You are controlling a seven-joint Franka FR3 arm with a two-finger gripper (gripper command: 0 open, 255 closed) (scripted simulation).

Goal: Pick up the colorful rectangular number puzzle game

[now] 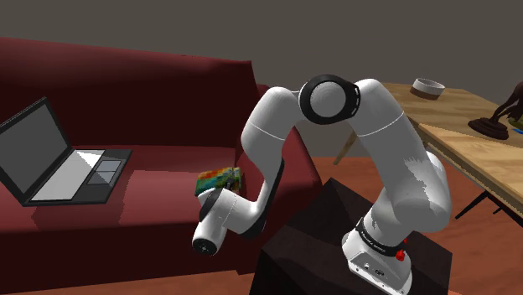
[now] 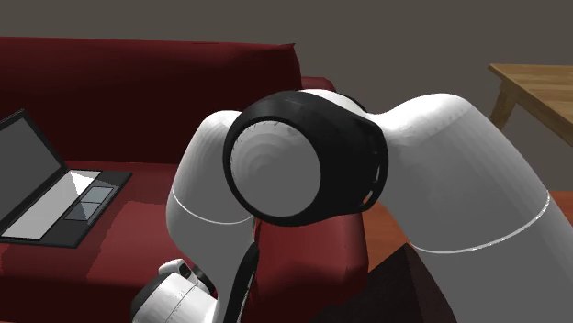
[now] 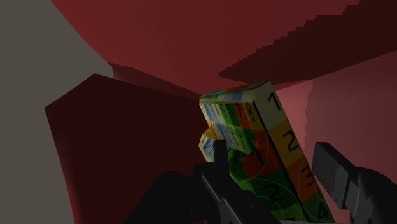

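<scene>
Number puzzle game (image 3: 284,141) | multicoloured numbered tiles | end effector (image 3: 270,148) open, straddling it

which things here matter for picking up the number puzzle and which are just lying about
For the job: colourful number puzzle on the red sofa; black gripper, open astride it.
Lying about: open laptop on the sofa; bowl and dark figurine on the wooden tables.

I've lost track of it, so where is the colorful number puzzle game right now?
In the shoulder view the number puzzle game lies on the seat of the dark red sofa, right of the open laptop, near the seat's right end.
</scene>
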